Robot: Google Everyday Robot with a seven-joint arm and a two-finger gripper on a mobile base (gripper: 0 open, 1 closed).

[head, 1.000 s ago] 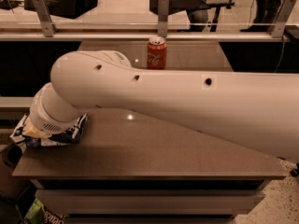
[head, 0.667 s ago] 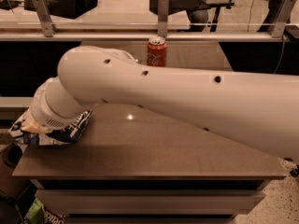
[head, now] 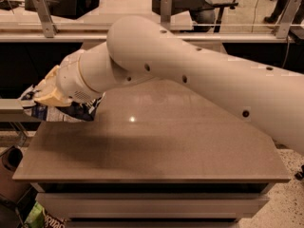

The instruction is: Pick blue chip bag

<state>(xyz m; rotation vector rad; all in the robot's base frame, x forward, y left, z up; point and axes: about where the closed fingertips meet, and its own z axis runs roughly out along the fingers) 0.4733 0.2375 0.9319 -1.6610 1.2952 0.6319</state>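
Observation:
The blue chip bag is crinkled dark-blue foil with white edges. It hangs at the left of the brown table, raised off the tabletop near the table's left edge. My gripper is at the end of the white arm, right on top of the bag. It is shut on the bag and holds it from above. The wrist hides much of the bag.
The white arm crosses the view from the right and hides the back middle of the table. A railing with metal posts runs behind the table. A small green bag lies on the floor at the lower left, next to a dark bin.
The arm has risen and swung up, and the bag has come up off the tabletop with the gripper. The red can seen earlier is now hidden behind the arm.

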